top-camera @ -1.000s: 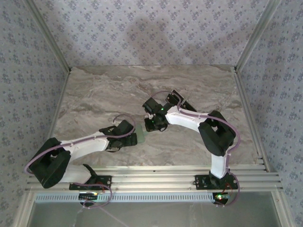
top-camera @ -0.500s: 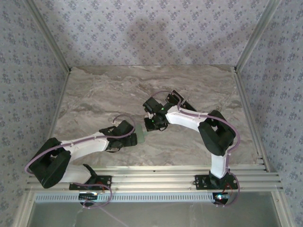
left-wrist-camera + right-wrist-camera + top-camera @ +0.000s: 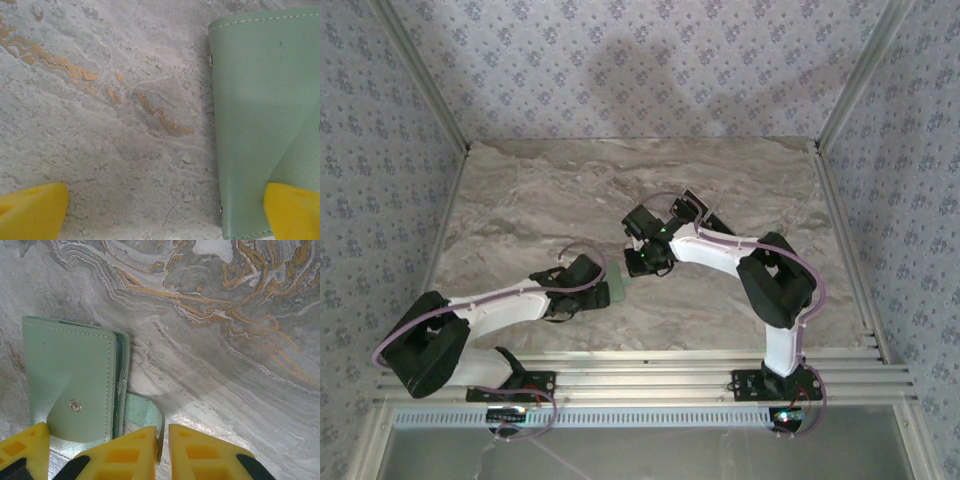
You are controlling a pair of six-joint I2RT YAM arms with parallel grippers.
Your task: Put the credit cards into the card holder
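The pale green card holder (image 3: 70,375) lies flat on the marble table, snap side up. My right gripper (image 3: 163,440) is shut on its little tab (image 3: 145,412), which stands pinched between the yellow fingers. My left gripper (image 3: 165,205) is open wide; one finger (image 3: 292,210) rests over the card holder (image 3: 265,110), the other (image 3: 30,210) over bare table. From above, the card holder (image 3: 618,289) shows as a green sliver between the left gripper (image 3: 605,290) and the right gripper (image 3: 638,268). Dark flat shapes that look like the credit cards (image 3: 688,206) lie just beyond the right wrist.
The marble tabletop (image 3: 540,200) stretches open to the back and left. Patterned walls with metal corner posts (image 3: 850,80) enclose it. A rail frame (image 3: 650,375) runs along the near edge by the arm bases.
The right gripper's fingers have drawn together onto the tab. Both arms have barely shifted, and the left gripper stays wide open.
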